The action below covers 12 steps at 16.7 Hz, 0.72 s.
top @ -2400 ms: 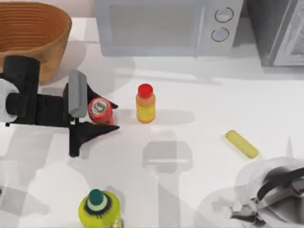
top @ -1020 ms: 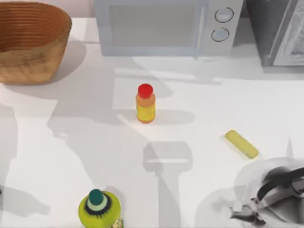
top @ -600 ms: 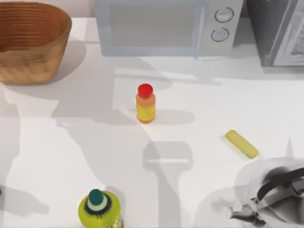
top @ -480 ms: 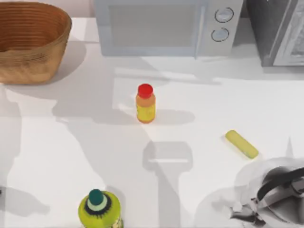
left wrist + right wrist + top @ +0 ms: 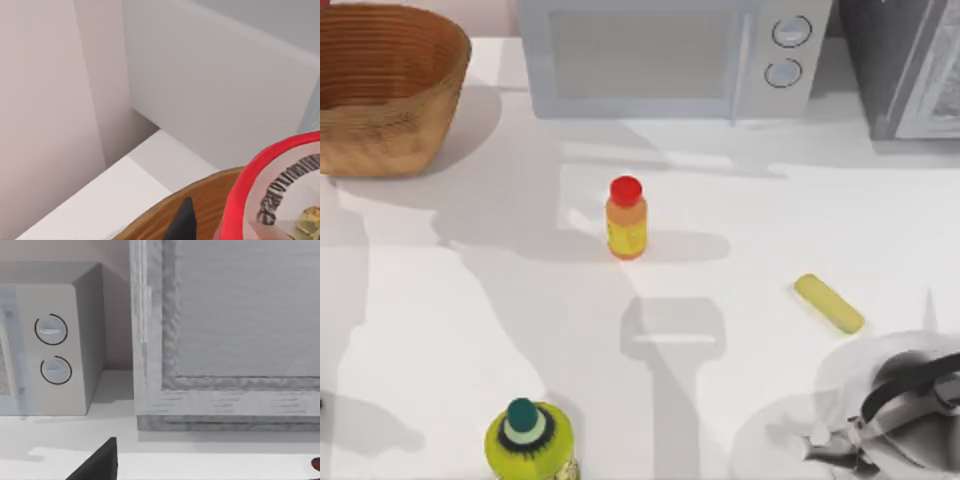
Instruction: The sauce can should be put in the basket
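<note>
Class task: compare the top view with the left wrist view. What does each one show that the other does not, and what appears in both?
Top view alone: the orange-yellow bottle with a red cap, the lime-green bottle, a yellow bar, the microwave's two dials, and the metal kettle at the lower right.

Left wrist view alone: the sauce can, seen close up with its red rim, and a dark claw fingertip beside it.

Both: the wicker basket and the white table.
</note>
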Available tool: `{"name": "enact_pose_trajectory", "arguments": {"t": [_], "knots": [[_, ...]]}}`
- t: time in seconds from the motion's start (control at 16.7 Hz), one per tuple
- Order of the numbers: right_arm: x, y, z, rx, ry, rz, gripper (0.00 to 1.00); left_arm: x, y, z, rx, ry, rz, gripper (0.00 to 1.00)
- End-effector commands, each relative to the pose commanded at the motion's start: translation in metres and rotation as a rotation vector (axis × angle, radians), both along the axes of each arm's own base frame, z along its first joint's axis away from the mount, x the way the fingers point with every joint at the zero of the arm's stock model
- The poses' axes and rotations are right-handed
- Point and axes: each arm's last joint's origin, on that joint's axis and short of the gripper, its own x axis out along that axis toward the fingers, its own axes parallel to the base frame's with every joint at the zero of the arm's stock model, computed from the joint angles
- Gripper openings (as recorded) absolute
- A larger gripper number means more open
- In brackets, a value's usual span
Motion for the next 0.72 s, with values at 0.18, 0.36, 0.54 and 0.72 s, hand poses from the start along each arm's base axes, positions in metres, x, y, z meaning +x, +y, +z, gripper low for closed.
{"name": "enact_pose_trajectory", "arguments": {"t": [0.18, 0.36, 0.54, 0.72], "knots": [[0.0, 0.0, 0.0, 0.0, 0.0, 0.0, 1.0, 0.0, 0.0, 0.0, 0.0, 0.0, 0.0, 0.3], [0.0, 0.0, 0.0, 0.0, 0.0, 0.0, 1.0, 0.0, 0.0, 0.0, 0.0, 0.0, 0.0, 0.53], [0.0, 0.0, 0.0, 0.0, 0.0, 0.0, 1.0, 0.0, 0.0, 0.0, 0.0, 0.0, 0.0, 0.75], [0.0, 0.0, 0.0, 0.0, 0.0, 0.0, 1.0, 0.0, 0.0, 0.0, 0.0, 0.0, 0.0, 0.98]]}}
